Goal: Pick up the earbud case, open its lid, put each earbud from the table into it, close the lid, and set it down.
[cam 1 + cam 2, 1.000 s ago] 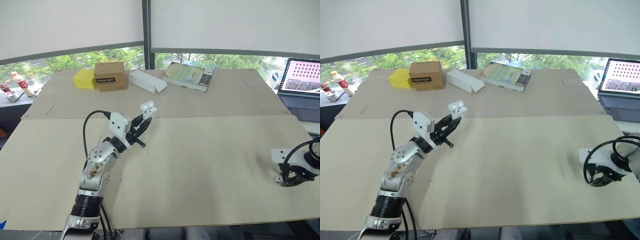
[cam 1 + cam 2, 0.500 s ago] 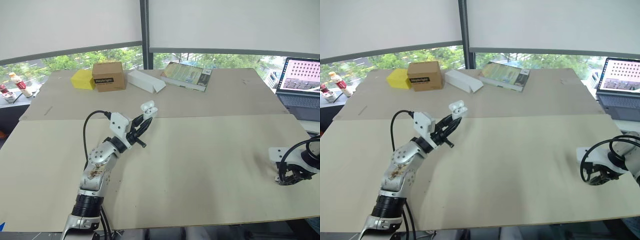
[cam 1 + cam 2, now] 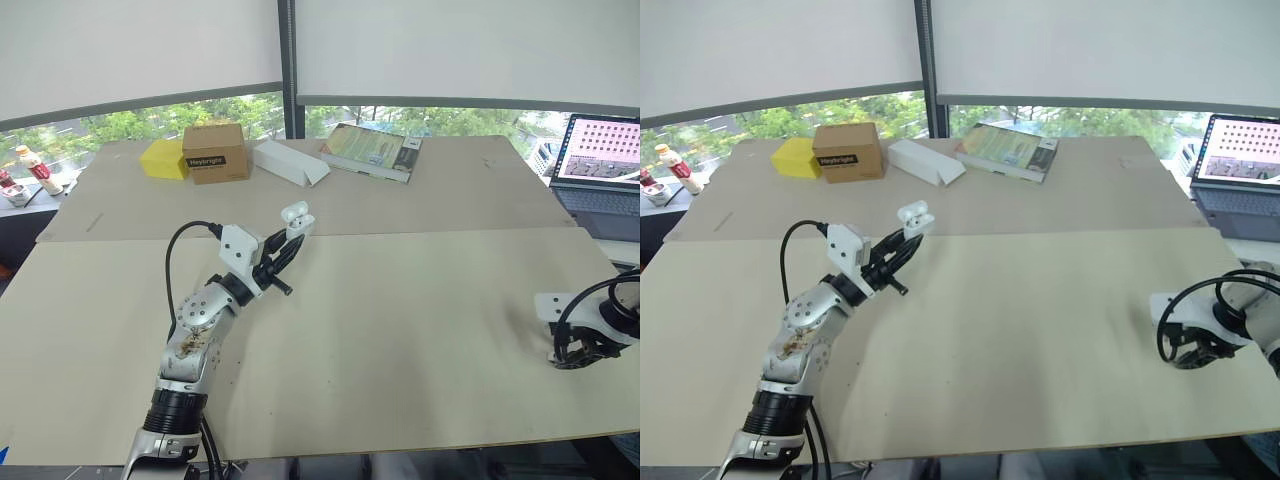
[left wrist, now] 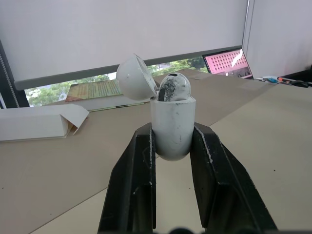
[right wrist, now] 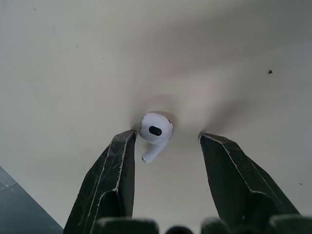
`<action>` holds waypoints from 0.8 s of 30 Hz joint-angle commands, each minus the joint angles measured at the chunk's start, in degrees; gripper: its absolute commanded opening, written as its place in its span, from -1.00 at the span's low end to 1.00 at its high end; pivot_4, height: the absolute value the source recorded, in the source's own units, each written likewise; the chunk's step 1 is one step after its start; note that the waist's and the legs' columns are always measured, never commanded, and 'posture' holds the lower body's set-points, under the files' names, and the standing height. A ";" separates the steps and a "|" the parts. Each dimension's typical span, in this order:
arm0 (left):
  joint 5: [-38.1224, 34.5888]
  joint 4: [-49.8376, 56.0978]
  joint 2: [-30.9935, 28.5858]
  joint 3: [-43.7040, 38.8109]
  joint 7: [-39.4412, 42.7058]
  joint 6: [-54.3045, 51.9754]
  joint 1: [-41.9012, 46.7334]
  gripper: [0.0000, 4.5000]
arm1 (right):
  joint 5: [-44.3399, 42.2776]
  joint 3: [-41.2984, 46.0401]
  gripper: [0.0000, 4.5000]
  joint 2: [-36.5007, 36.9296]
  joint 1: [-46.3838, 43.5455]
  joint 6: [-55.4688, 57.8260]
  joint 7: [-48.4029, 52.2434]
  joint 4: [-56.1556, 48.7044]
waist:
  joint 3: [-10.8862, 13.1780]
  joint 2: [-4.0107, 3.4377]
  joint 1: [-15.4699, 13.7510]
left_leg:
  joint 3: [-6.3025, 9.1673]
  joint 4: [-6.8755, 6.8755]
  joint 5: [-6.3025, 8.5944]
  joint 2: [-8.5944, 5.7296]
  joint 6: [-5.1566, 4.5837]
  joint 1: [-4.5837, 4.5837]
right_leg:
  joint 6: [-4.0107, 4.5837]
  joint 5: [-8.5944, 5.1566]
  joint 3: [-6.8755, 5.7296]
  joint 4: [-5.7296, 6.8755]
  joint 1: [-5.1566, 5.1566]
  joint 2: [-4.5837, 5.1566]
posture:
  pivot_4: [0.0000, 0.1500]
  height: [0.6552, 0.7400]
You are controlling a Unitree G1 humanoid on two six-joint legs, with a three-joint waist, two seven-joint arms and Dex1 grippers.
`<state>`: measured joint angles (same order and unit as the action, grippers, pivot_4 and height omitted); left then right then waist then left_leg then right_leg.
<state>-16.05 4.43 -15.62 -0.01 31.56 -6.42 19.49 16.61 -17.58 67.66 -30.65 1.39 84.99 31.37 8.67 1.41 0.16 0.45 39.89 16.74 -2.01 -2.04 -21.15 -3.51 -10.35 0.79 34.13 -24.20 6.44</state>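
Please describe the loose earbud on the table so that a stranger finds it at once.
On the wide beige table, go to its right side, where the right end effector points down. Between its two black fingers lies a small glossy white earbud with a short stem. Unlike the other earbud, seated in the open white case in the left end effector, it lies free.

Slight leftward drift of right fingers [image 5: 109, 185].

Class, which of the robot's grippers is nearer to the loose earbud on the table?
Right. The right gripper is down at the earbud, open fingers either side of it. The left gripper is far across the table, holding the open earbud case.
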 commanded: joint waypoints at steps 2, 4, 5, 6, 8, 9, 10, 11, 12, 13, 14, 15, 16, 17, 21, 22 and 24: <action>-0.26 2.02 -0.04 -0.15 -0.02 0.45 0.50 -0.78 | -1.39 1.41 -0.32 -0.85 0.46 0.73 0.26 -1.66 | 0.00 0.00 -0.01 | 0.00 0.00 0.00 0.00 0.00 0.00 | 0.00 0.00 0.00 0.00 0.00 0.00 | 1.00 1.00; -0.30 2.03 -0.09 -0.20 0.02 0.43 0.52 -0.78 | -1.40 1.62 -0.63 -0.93 0.69 0.86 0.31 -1.96 | 0.00 0.00 -0.07 | 0.01 -0.01 0.00 0.00 0.00 0.00 | 0.00 0.00 -0.01 0.00 0.00 0.00 | 1.00 1.00; -0.34 2.11 -0.13 -0.22 0.06 0.41 0.46 -0.78 | -1.42 1.70 -0.78 -0.94 0.82 0.95 0.33 -2.16 | 0.00 0.00 -0.10 | 0.01 0.00 0.00 0.00 0.00 0.00 | 0.00 0.00 -0.01 0.00 0.00 0.00 | 1.00 1.00; -0.36 2.17 -0.16 -0.24 0.09 0.40 0.41 -0.78 | -1.43 1.75 -0.87 -0.94 0.92 1.01 0.34 -2.30 | 0.00 0.00 -0.11 | 0.01 0.00 0.00 -0.01 0.00 0.00 | 0.00 0.00 0.00 -0.01 0.01 0.01 | 1.00 1.00; -0.37 2.22 -0.21 -0.26 0.11 0.38 0.34 -0.78 | -1.43 1.85 -0.87 -0.99 1.03 1.18 0.38 -2.53 | 0.00 0.00 -0.10 | 0.01 0.00 0.00 -0.01 0.00 0.00 | 0.00 0.00 0.00 -0.01 0.01 0.01 | 1.00 1.00; -0.37 2.23 -0.23 -0.27 0.10 0.32 0.32 -0.78 | -1.40 1.86 -0.87 -1.05 0.95 1.19 0.43 -2.44 | 0.00 0.00 -0.09 | 0.01 0.00 0.00 -0.01 0.00 0.00 | 0.00 0.00 0.00 -0.01 0.01 0.01 | 1.00 1.00; -0.38 2.24 -0.23 -0.26 0.09 0.26 0.31 -0.78 | -1.39 1.85 -0.87 -1.10 0.88 1.20 0.49 -2.33 | 0.00 0.00 -0.08 | 0.01 -0.01 0.00 0.00 0.01 0.00 | 0.00 0.00 -0.01 -0.01 0.00 0.00 | 1.00 1.00; -0.40 2.25 -0.23 -0.26 0.09 0.22 0.30 -0.78 | -1.37 1.86 -0.87 -1.13 0.84 1.19 0.55 -2.24 | 0.00 0.00 -0.08 | 0.01 -0.01 0.00 0.00 0.01 0.00 | 0.00 0.00 -0.01 -0.01 0.00 0.00 | 1.00 1.00; -0.42 2.32 -0.25 -0.27 0.10 0.19 0.23 -0.78 | -1.39 1.89 -0.87 -1.11 0.90 1.20 0.61 -2.27 | 0.00 0.00 -0.09 | 0.01 0.00 0.00 -0.01 0.01 0.00 | 0.00 0.00 -0.01 -0.01 0.00 0.00 | 1.00 1.00; -0.44 2.39 -0.28 -0.29 0.13 0.21 0.11 -0.78 | -1.43 1.94 -0.87 -1.07 1.02 1.22 0.64 -2.35 | 0.00 0.00 -0.09 | 0.01 0.00 0.00 -0.01 0.01 0.00 | 0.00 0.00 0.00 -0.01 0.01 0.00 | 1.00 1.00; -0.42 2.38 -0.29 -0.28 0.14 0.24 0.08 -0.78 | -1.64 1.98 -0.87 -1.06 1.06 0.96 0.91 -2.33 | 0.00 0.00 -0.10 | 0.01 0.00 0.00 -0.01 0.00 0.00 | 0.00 0.00 0.00 -0.01 0.01 0.00 | 1.00 1.00; -0.41 2.34 -0.30 -0.28 0.16 0.28 0.06 -0.78 | -1.90 2.05 -0.87 -1.07 1.08 0.49 1.17 -2.38 | 0.00 0.00 -0.10 | 0.01 0.00 0.00 -0.01 0.00 0.00 | 0.00 0.00 0.00 -0.01 0.00 0.00 | 1.00 1.00; -0.40 2.28 -0.32 -0.29 0.20 0.32 0.07 -0.78 | -2.19 2.18 -0.87 -1.18 1.04 0.31 1.36 -2.53 | 0.00 0.00 -0.10 | 0.01 -0.01 0.00 -0.01 0.00 0.00 | 0.00 0.00 0.00 -0.01 0.00 0.00 | 1.00 1.00; -0.39 2.23 -0.32 -0.28 0.22 0.35 0.09 -0.78 | -2.43 2.33 -0.87 -1.29 1.01 0.39 1.50 -2.76 | 0.00 0.00 -0.09 | 0.01 -0.01 0.00 -0.01 0.00 0.00 | 0.00 0.00 -0.01 -0.01 0.00 0.00 | 1.00 1.00; -0.39 1.98 -0.33 -0.22 0.41 0.44 0.28 -0.78 | -4.06 3.01 -0.87 -1.66 1.37 -0.09 2.14 -4.36 | 0.00 0.00 -0.02 | 0.01 -0.01 0.00 0.00 0.00 0.00 | 0.00 0.00 0.00 -0.01 0.00 0.00 | 1.00 1.00; -0.36 1.86 -0.30 -0.19 0.47 0.45 0.41 -0.78 | -4.32 3.07 -0.87 -1.47 1.68 -0.28 2.33 -4.74 | 0.00 0.00 -0.04 | 0.01 -0.01 0.00 0.00 0.00 0.00 | 0.00 0.00 0.00 -0.01 0.00 0.00 | 1.00 1.00; -0.34 1.69 -0.28 -0.19 0.64 0.51 0.54 -0.78 | -5.09 3.68 -0.87 -1.47 2.26 -1.02 2.25 -5.31 | 0.00 0.00 -0.11 | 0.01 -0.01 0.00 0.00 -0.01 -0.01 | 0.00 0.00 0.00 -0.01 -0.01 0.00 | 1.00 1.00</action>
<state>-16.05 4.43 -15.73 0.00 32.06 -6.42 19.43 13.29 -14.97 66.28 -28.74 1.28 86.52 27.26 8.67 1.41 0.05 0.46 39.88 16.75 -2.01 -2.04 -21.15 -3.51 -10.35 0.78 34.12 -24.20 6.44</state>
